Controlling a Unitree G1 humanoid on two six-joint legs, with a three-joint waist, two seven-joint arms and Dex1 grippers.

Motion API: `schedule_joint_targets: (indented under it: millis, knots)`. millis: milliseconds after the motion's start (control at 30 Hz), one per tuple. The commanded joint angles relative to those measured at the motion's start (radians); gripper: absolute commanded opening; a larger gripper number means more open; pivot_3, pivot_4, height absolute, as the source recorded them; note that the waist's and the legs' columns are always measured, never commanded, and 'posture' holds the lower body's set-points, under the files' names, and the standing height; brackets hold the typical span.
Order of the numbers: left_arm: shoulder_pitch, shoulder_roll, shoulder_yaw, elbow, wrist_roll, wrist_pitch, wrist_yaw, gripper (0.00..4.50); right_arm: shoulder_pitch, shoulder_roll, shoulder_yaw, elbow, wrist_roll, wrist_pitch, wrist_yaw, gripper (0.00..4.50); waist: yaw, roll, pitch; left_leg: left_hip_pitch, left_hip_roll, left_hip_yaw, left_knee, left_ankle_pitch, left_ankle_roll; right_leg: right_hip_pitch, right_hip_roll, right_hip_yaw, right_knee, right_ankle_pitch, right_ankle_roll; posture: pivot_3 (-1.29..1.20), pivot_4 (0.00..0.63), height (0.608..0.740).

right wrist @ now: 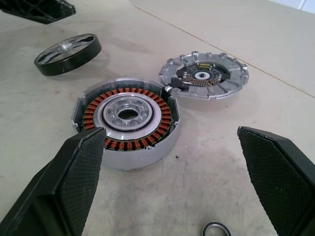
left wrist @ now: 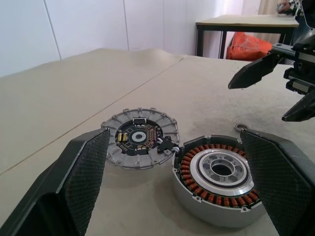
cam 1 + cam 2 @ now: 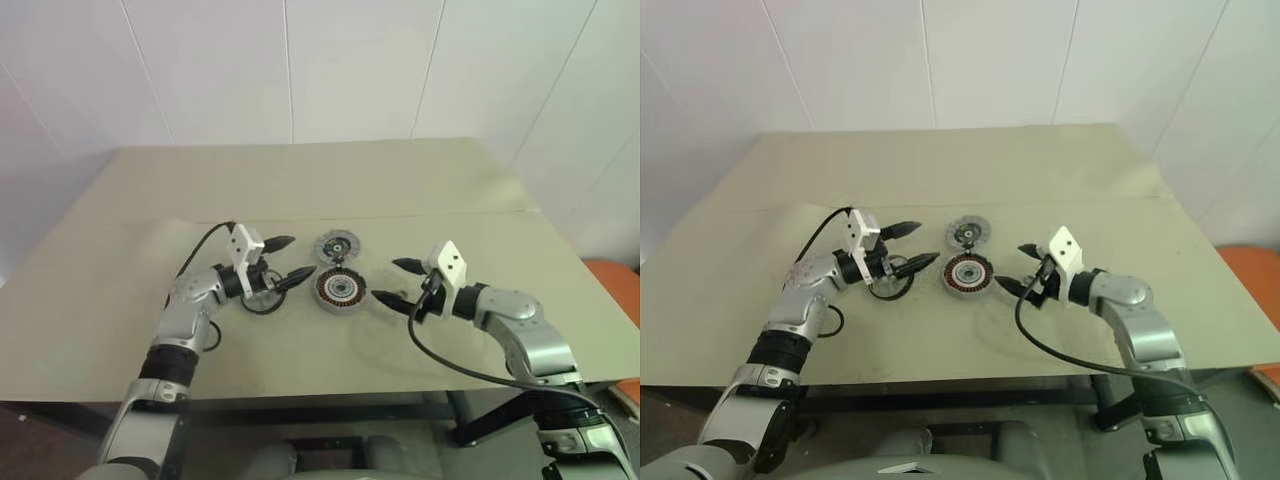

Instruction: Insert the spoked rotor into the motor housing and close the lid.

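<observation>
The motor housing (image 3: 338,289), with copper-red windings and a pale centre, lies flat at mid table. Just behind it, touching its edge, lies the lid (image 3: 336,247), a silvery disc with a dark hub. The spoked rotor (image 1: 69,53), a dark-rimmed shallow cup, sits to the housing's left, partly under my left gripper (image 3: 300,257). That gripper is open, pointing right toward the housing and holding nothing. My right gripper (image 3: 386,280) is open too, pointing left at the housing from the other side. From both wrists the housing (image 2: 216,172) sits between open fingers (image 1: 78,167), untouched.
A small metal ring (image 1: 216,229) lies loose on the table (image 3: 450,190) near my right gripper. A seam crosses the tabletop behind the parts. An orange object (image 3: 615,280) sits beyond the table's right edge. Black cables hang from both wrists.
</observation>
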Motion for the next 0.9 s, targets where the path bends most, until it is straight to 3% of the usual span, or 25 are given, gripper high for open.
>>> schedule_joint_targets:
  millis: [33,367,567,900]
  knots:
    - [-0.020,0.002,0.016,-0.024,-0.029,0.006,-0.022,4.50,-0.018,-0.025,-0.025,-0.005,0.008,-0.021,0.017,4.49,0.001,0.000,0.000,0.000,0.000,0.000,0.000,0.000,0.000,0.000,0.000,0.000,0.000,0.000,0.000,0.00,0.000,0.740]
    - [-0.020,-0.016,0.001,-0.017,-0.036,0.011,-0.057,4.50,-0.007,-0.061,-0.028,0.024,0.008,0.010,0.031,4.49,0.000,-0.001,0.001,0.000,0.000,0.000,0.000,0.000,0.000,0.000,-0.001,0.000,0.000,0.000,0.000,0.00,0.000,0.740]
    - [0.009,-0.001,-0.006,-0.025,-0.025,0.002,-0.089,4.50,0.014,-0.063,-0.036,0.160,-0.005,-0.010,0.024,4.49,0.000,-0.001,0.001,0.000,-0.001,0.000,0.000,0.000,0.000,0.001,-0.001,0.000,0.000,0.000,-0.001,0.00,0.000,0.740]
    - [0.037,-0.004,-0.001,-0.074,-0.043,0.024,-0.085,4.50,-0.010,0.049,-0.033,0.365,-0.065,-0.169,-0.102,4.49,-0.006,-0.002,0.000,0.003,0.000,0.000,0.001,0.000,0.000,0.003,0.001,0.001,0.000,0.000,0.000,0.00,0.000,0.740]
